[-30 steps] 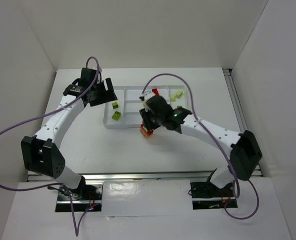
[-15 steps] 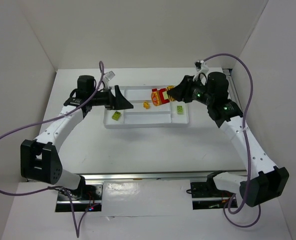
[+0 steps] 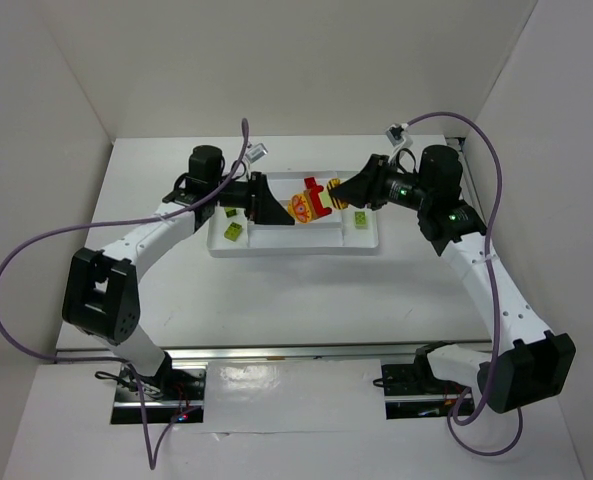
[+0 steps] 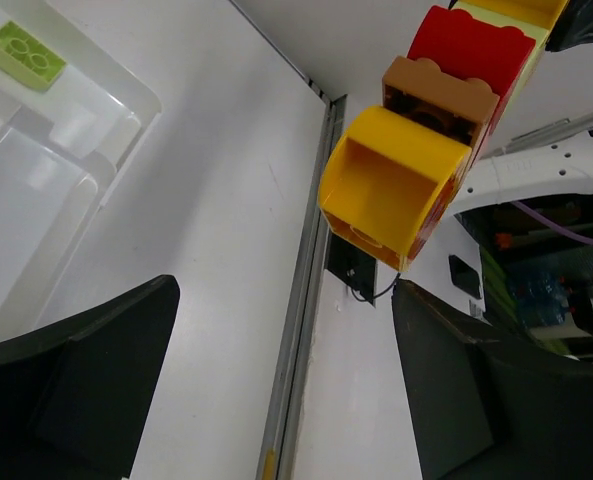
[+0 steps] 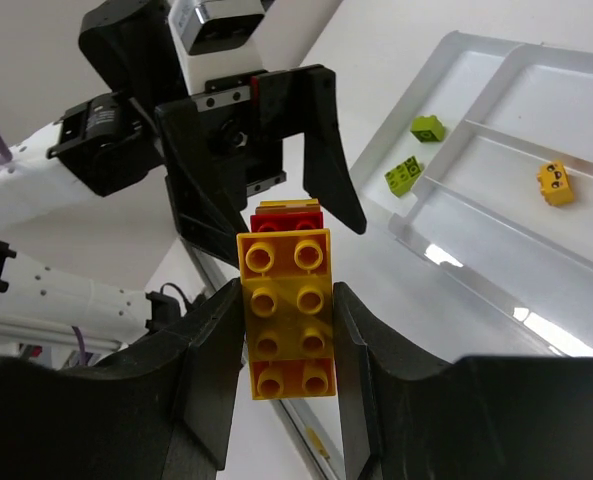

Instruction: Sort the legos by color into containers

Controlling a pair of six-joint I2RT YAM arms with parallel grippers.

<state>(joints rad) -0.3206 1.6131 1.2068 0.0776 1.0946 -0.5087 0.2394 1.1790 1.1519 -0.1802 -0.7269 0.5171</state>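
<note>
Since half a second ago, the left arm has swung in from the left end of the tray toward its middle, and its claw has spread wider. The stacked block (image 3: 314, 199), yellow and red with an orange-brown brick between, has barely shifted. It hangs in the air above the middle of the tray (image 3: 306, 237), clamped by its yellow studded end in my right claw (image 5: 287, 320). The left claw (image 4: 281, 295) faces it with its jaws wide apart and nothing in them. The block's rounded yellow end sits just ahead of that gap and is not gripped.

Two green legos (image 3: 234, 231) lie in the tray's left end and one more green one (image 3: 359, 219) near its right end. A small yellow brick (image 5: 554, 181) rests in a middle compartment. The tray itself sits toward the far edge of the tabletop (image 3: 296, 300), roughly centred.

As I read it, I am on the step of splitting the stack so each colour can go to its own compartment. Next I need to ease the left claw forward until its jaws bracket the free yellow brick, close on it squarely, then pull or twist it off while the right claw holds firm.
</note>
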